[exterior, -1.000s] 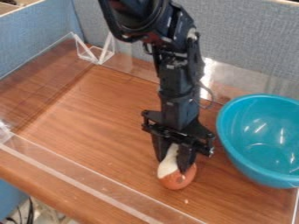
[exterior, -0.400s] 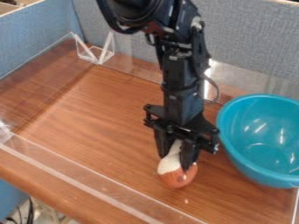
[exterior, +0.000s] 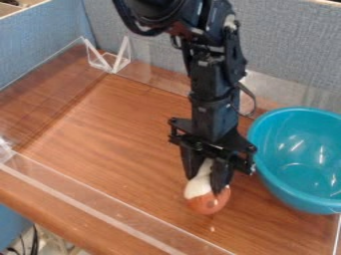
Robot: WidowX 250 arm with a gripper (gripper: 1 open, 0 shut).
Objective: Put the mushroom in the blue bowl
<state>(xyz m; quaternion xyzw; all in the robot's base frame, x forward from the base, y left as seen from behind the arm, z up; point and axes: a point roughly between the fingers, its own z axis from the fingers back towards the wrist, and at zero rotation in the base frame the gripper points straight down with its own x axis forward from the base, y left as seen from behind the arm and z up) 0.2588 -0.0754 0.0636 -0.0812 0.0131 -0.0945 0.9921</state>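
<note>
The mushroom has a reddish-brown cap at the bottom and a cream stem pointing up into my gripper. The black fingers point straight down and are shut on the stem. The cap sits at or just above the wooden tabletop near the front clear wall; I cannot tell whether it touches. The blue bowl, large, round and turquoise, stands on the table just to the right of the gripper, its rim a short gap from the fingers.
A low clear plastic wall runs along the table's front and left edges. Blue partition panels stand behind. A white wire stand rests at the back left. The wooden table stretches out to the left of the arm.
The arm with the mushroom has shifted a little to the right toward the bowl and risen slightly. The grip stays shut on the stem.
</note>
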